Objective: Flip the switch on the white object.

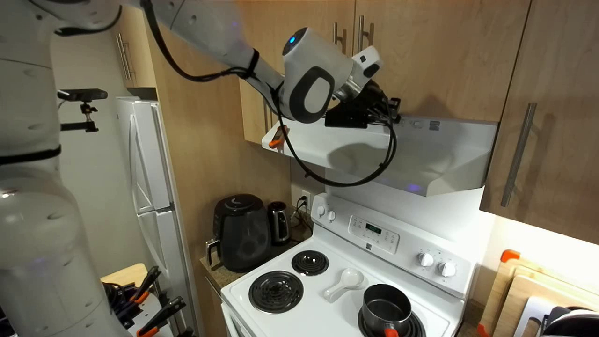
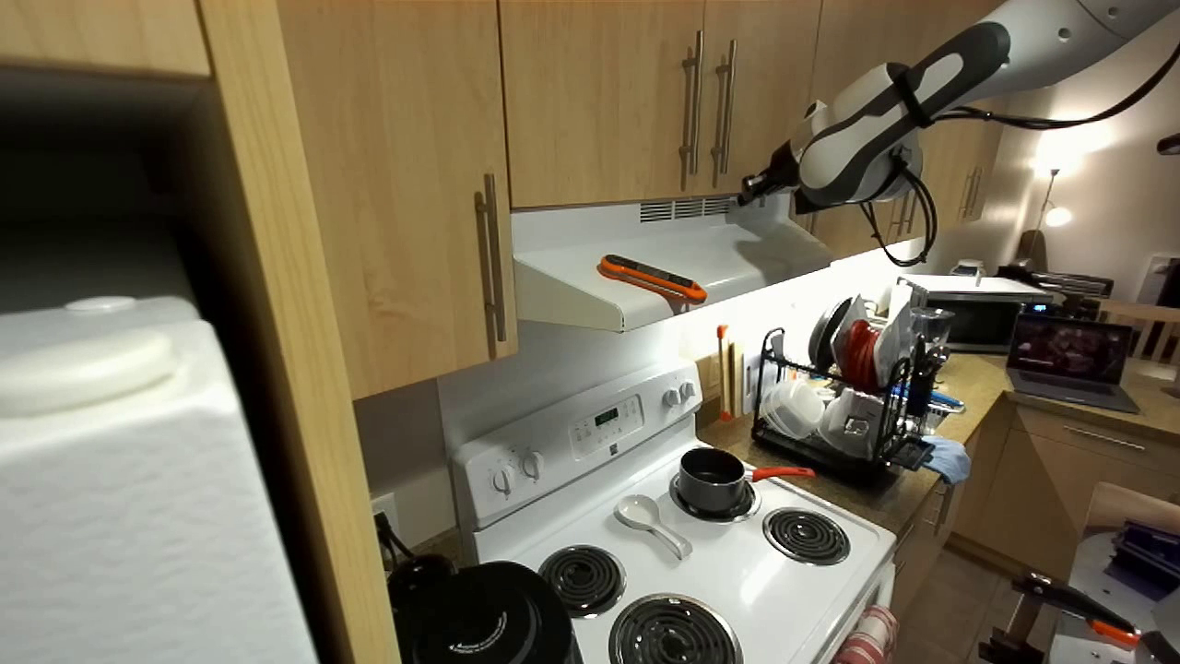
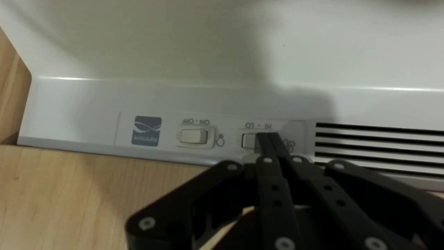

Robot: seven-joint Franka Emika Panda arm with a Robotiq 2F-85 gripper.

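Jaws of the black jointed gripper (image 3: 270, 134) meet; their tips partly hide the white rectangular HI-LO switch (image 3: 248, 141) of the sloping white metal range hood (image 3: 163, 48).

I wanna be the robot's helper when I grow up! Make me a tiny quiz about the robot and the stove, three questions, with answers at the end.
1. In the wrist view, which switch on the white range hood does the gripper partly hide? A: ON-OFF switch. B: HI-LO switch.
2. True or false: the gripper is wide open.
3. Fill in: on the stove, the red-handled pot sits on a round black ____.

Key: 1 B; 2 false, it is shut; 3 burner.
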